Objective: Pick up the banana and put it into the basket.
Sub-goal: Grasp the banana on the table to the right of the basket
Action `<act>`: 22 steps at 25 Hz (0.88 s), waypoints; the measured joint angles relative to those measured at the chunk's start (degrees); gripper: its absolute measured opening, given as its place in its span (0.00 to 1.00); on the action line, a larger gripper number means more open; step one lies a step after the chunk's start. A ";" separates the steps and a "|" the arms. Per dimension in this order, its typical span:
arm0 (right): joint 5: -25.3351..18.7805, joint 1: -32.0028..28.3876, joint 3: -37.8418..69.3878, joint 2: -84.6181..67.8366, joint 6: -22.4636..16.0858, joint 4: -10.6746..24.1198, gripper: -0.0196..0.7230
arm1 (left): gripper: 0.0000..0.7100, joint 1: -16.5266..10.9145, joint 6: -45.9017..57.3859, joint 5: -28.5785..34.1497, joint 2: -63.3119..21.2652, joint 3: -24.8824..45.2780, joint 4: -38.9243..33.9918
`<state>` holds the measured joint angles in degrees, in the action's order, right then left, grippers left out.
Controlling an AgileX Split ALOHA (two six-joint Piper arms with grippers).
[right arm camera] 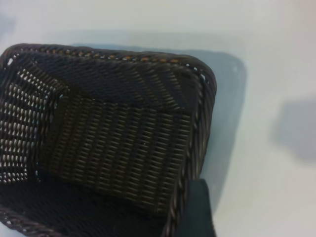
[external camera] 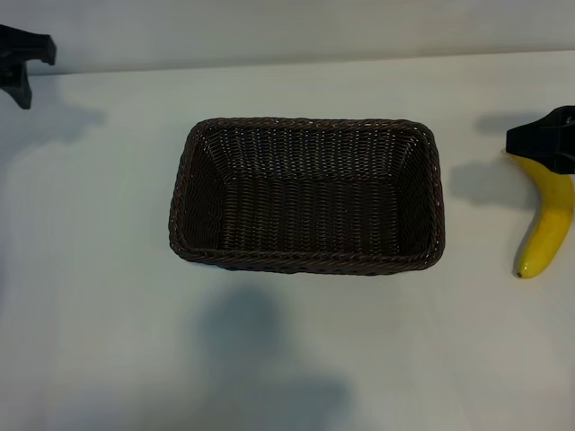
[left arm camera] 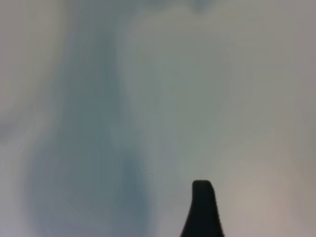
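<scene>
The yellow banana (external camera: 546,224) lies on the white table at the far right, curved, with its dark lower tip toward the front. Its upper end is covered by my right gripper (external camera: 542,142), which hangs over it, open and holding nothing. The right wrist view shows one dark finger (right arm camera: 197,210) beside the basket's rim (right arm camera: 123,55); the banana is out of that view. The dark-brown wicker basket (external camera: 305,123) stands in the middle of the table with nothing in it. My left gripper (external camera: 25,63) is open at the far left corner.
The left wrist view holds only one finger (left arm camera: 202,210) over the bare white tabletop. Soft shadows fall on the table in front of the basket and beside the right gripper. A pale wall runs along the table's far edge.
</scene>
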<state>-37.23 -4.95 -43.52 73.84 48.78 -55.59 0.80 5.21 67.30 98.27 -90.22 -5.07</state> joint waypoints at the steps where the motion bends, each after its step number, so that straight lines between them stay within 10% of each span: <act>1: 0.00 0.00 0.00 0.00 0.00 0.00 0.83 | 0.81 0.00 -0.36 0.00 -1.92 2.01 0.35; 22: -0.05 0.00 0.00 0.00 0.00 0.05 0.83 | 0.81 0.00 -1.54 -5.41 -55.32 52.69 0.61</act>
<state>-37.28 -4.95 -43.52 73.84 48.78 -55.54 0.80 3.67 61.90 42.95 -37.53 -4.46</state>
